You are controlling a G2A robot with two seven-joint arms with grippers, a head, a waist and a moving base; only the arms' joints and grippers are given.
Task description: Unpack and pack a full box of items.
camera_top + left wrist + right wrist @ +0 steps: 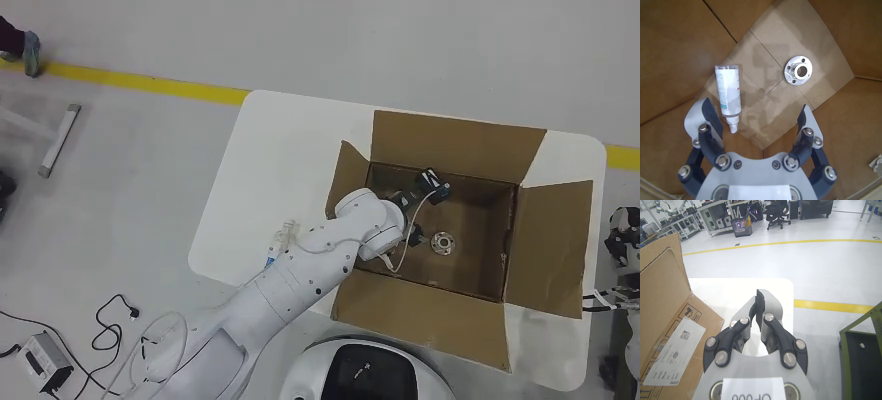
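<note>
An open cardboard box (545, 250) stands on the white table (270, 160). My left gripper (757, 113) hangs open inside the box (674, 56), above its floor. A white tube (728, 91) lies flat on the floor close to one of its fingers (710, 113). A round metal flange (797, 71) with a centre hole rests farther off on the box floor; the top view shows the flange (442, 243) beside the left gripper (428, 188). My right gripper (758, 306) is shut on nothing, over the table's corner (772, 285) beside the box's outer wall (664, 306).
The box's four flaps are folded outward, one (455, 145) at the far side and one (425, 310) at the near side. A shipping label (676, 351) is stuck on the outer wall. A green-framed cart (861, 344) stands on the floor beyond the table edge.
</note>
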